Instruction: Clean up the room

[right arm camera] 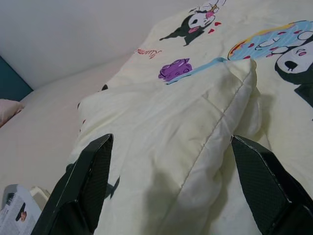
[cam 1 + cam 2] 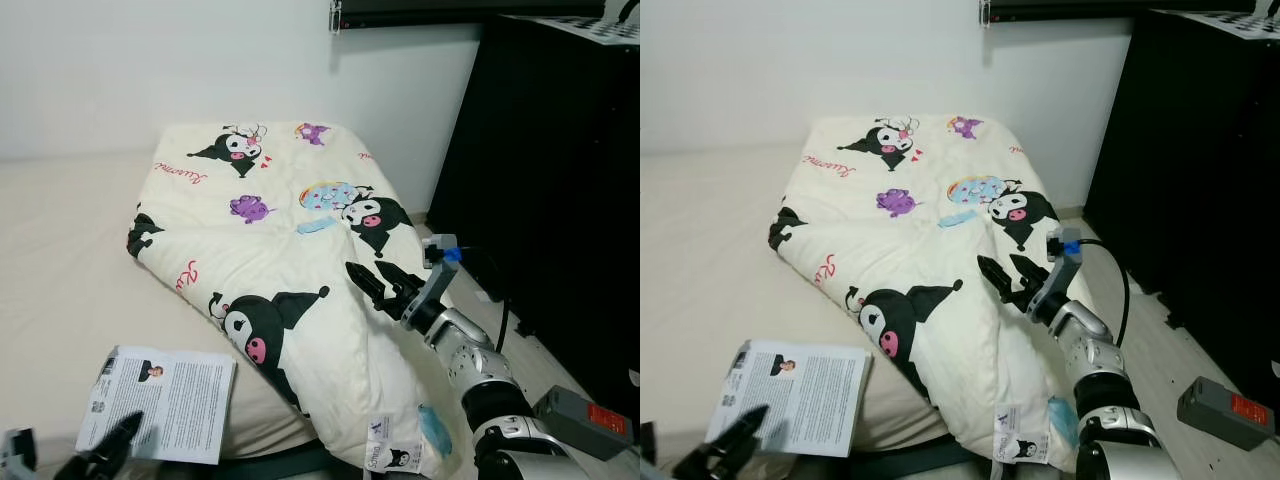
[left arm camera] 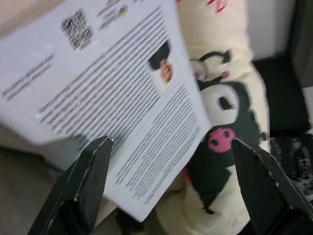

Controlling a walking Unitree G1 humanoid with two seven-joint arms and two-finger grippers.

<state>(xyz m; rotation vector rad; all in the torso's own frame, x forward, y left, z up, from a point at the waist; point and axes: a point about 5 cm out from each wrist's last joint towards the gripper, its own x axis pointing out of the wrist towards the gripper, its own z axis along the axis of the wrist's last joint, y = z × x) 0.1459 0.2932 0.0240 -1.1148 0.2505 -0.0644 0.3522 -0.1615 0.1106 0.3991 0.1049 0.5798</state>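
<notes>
Right gripper point(image 2: 378, 282) hovering just above the cream cartoon-print quilt point(image 2: 290, 280), fingers spread wide apart and gripping nothing, tips pointing toward a raised fold point(image 1: 215, 112) of the fabric near the quilt's middle. Silver right arm point(image 2: 470, 365) reaching in from the floor side of the bed, a blue-and-grey camera block point(image 2: 442, 250) riding on the wrist with a black cable looping behind.

Left gripper point(image 2: 105, 455) hanging low at the near edge of the bed, fingers likewise wide open and empty, pointing at a book with a printed cover. Book lying flat on the beige mattress point(image 2: 70, 260), its far corner just beside the quilt's black-and-pink character face point(image 2: 255, 335).

Quilt lying folded over itself, spreading from the white wall point(image 2: 200, 70) down across the mattress and drooping over the bed's near corner, a label point(image 2: 385, 455) showing at the hanging edge.

Tall black cabinet point(image 2: 560, 180) standing at the right. Small grey box with a red label point(image 2: 585, 420) lying on the pale floor beside the arm.
</notes>
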